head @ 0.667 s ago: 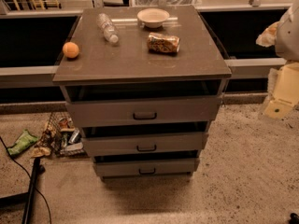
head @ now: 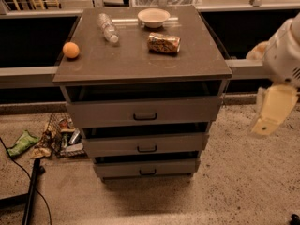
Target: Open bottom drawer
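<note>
Camera view, looking down on a grey three-drawer cabinet (head: 140, 60). My gripper (head: 273, 108) hangs at the right edge, cream and white and partly cut off by the frame. It is level with the top drawer, well apart from the cabinet, and I cannot make out whether it is spread or closed.

The bottom drawer (head: 117, 168), a grey flat front and the narrowest-looking of the three, sits lowest, just above the floor. Its small dark rectangular pull handle (head: 147, 172) is at centre, and a dark gap shows above the front. What lies inside that gap is lost in shadow.

On the cabinet's brown top are an orange ball (head: 71, 49) near the left edge, a clear plastic bottle (head: 108, 28) lying on its side, a pale round bowl (head: 153, 17) at the back, and a crumpled patterned can or packet (head: 163, 43); I cannot tell which.

The floor is speckled beige carpet (head: 243, 182). A heap of litter (head: 58, 136) lies left of the cabinet, with a green wrapper (head: 21, 143) beside it. A dark pole (head: 30, 193) runs out of the lower left corner. A grey rail (head: 28, 75) crosses behind the cabinet, with dark recesses above it.
</note>
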`<state>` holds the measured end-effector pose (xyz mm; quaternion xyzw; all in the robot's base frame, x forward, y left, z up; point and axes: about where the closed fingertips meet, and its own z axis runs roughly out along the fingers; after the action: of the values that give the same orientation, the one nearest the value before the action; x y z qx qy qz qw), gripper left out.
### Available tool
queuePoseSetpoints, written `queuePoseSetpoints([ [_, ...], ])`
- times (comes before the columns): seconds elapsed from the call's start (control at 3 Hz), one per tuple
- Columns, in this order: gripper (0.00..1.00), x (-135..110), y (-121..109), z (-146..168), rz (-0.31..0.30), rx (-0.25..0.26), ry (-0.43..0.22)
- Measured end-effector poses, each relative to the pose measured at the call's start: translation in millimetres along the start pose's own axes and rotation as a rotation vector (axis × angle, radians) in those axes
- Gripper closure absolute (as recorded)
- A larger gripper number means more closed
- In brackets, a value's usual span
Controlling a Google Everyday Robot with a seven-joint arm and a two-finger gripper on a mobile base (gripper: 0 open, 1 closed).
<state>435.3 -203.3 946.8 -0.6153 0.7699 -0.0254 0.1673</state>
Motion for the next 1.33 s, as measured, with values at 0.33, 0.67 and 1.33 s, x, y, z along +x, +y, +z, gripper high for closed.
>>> queuePoseSetpoints([
  [0.33,0.00,-1,25,73,0.011,-0.052,-0.048],
  [0.67,0.00,-6,49,152,0.052,-0.108,-0.140],
  [1.33,0.00,-8,54,158,0.037,-0.125,-0.149],
])
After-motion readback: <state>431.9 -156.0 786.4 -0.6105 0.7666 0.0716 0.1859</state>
